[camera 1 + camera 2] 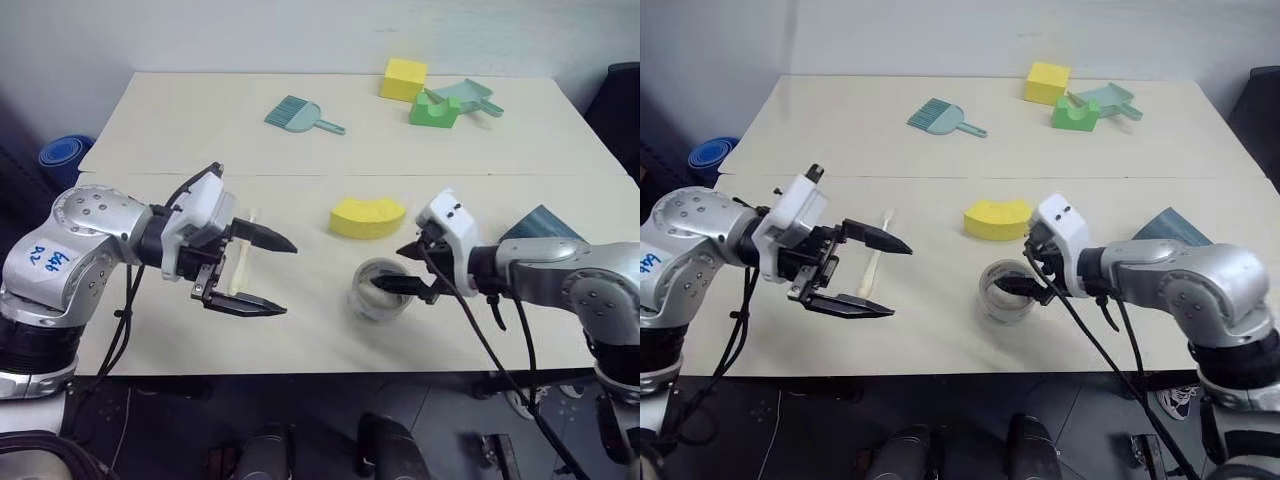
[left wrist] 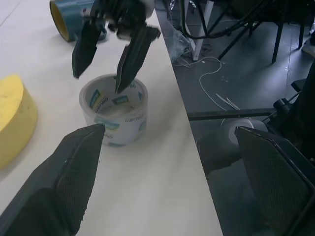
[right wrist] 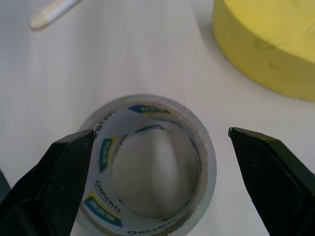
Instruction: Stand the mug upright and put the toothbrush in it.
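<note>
At the far left of the left eye view, the left arm's silver shell carries blue handwritten marks, too scrawled to read. The left gripper (image 1: 262, 275) hangs over the left-centre of the table (image 1: 180, 130), its two black fingers spread wide with nothing between them. Just behind it in the right eye view lies the toothbrush (image 1: 875, 262), cream-white, flat on the tabletop and pointing away from the front edge. Above, at upper centre, a teal hand brush (image 1: 300, 115) rests alone. At centre sits a yellow half-round block (image 1: 367, 216). Below and right of it stands a roll of clear tape (image 1: 379, 290); its inner core bears blue, yellow and green printed labels, the lettering not legible. The right gripper (image 1: 392, 268) hovers right above this roll, fingers parted wide, gripping nothing. In the upper right are a yellow cube (image 1: 403, 78), a green block (image 1: 434, 108) and a light-teal dustpan (image 1: 468, 95) close together. The mug (image 2: 74, 18), dark teal with a yellowish inside, lies on its side at the right of the table, past the tape; the right arm hides most of it in the head views.
</note>
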Controlling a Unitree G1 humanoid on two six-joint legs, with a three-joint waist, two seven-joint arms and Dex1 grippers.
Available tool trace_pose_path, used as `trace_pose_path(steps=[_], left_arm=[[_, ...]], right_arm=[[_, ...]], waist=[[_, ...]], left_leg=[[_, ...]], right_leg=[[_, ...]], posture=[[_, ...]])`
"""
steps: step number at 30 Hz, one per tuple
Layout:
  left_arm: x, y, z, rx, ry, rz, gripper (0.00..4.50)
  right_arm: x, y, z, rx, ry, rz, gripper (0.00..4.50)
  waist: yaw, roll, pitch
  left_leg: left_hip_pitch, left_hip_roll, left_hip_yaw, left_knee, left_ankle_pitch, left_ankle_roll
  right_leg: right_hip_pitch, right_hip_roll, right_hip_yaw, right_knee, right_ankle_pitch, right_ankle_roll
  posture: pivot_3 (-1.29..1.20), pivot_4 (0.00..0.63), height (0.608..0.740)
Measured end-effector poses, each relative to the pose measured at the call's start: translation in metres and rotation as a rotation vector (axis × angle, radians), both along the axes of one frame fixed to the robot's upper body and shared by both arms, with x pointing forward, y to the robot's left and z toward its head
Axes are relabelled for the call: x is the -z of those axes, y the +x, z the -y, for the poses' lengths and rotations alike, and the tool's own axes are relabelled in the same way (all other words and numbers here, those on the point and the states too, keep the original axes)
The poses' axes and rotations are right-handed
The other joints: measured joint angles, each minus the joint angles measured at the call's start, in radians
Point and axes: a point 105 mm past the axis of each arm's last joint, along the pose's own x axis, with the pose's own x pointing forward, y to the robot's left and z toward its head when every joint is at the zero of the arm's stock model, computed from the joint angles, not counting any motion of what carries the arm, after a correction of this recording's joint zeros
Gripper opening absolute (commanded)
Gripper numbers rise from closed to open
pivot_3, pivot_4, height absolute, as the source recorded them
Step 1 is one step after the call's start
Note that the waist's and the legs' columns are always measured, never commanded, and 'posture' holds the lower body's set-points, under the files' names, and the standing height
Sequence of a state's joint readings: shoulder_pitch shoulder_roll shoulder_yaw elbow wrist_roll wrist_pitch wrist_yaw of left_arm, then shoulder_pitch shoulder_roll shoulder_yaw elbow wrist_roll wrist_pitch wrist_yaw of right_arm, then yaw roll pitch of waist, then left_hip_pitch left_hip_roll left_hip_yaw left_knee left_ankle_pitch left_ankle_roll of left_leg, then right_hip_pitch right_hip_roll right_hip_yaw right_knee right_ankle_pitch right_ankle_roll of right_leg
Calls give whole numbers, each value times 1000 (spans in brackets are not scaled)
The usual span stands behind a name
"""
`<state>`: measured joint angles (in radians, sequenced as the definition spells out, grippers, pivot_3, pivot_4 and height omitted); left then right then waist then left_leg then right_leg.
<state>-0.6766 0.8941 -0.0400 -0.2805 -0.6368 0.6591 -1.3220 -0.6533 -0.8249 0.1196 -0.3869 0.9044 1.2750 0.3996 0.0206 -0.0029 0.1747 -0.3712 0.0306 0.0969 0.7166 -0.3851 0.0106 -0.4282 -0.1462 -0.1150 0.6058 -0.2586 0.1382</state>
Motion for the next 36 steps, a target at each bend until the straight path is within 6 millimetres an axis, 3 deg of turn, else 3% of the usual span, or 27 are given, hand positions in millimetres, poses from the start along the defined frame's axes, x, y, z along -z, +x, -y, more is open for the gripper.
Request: trace_pose_path(steps=[3, 6, 16, 18, 29, 34, 36], left_arm=[[-1, 0, 2, 4, -9, 3, 4486], [-1, 1, 2, -1, -10, 6, 4500], [-2, 0, 6, -4, -16, 25, 4500], [-4, 1, 7, -6, -19, 32, 4500], [-15, 6, 14, 17, -55, 56, 4500], [-15, 5, 21, 51, -74, 42, 4500], [-15, 5, 26, 72, -93, 29, 4500]], right_arm=[[12, 8, 4, 26, -58, 3, 4500], [17, 12, 7, 37, -74, 4, 4011], [26, 18, 9, 1, -136, 27, 742], [25, 20, 11, 4, -147, 34, 305], [22, 19, 21, 42, -125, 17, 305], [-14, 2, 36, 119, 21, 24, 305], [-33, -10, 54, 161, 70, 16, 305]], waist=[[-1, 0, 0], [-1, 0, 0], [0, 0, 0], [-1, 0, 0], [2, 0, 0], [2, 0, 0], [7, 1, 1]], left_leg=[[0, 0, 0, 0, 0, 0], [0, 0, 0, 0, 0, 0], [0, 0, 0, 0, 0, 0], [0, 0, 0, 0, 0, 0], [0, 0, 0, 0, 0, 0], [-1, 0, -1, 0, 0, 0], [-1, 0, -1, 1, 0, 0]], right_leg=[[0, 0, 0, 0, 0, 0], [0, 0, 0, 0, 0, 0], [0, 0, 0, 0, 0, 0], [0, 0, 0, 0, 0, 0], [0, 0, 0, 0, 0, 0], [0, 0, -1, 0, 0, 0], [0, 0, 0, 0, 0, 0]], posture=[[0, 150, 740], [0, 150, 740], [0, 150, 740], [0, 150, 740], [0, 150, 740], [0, 150, 740], [0, 150, 740]])
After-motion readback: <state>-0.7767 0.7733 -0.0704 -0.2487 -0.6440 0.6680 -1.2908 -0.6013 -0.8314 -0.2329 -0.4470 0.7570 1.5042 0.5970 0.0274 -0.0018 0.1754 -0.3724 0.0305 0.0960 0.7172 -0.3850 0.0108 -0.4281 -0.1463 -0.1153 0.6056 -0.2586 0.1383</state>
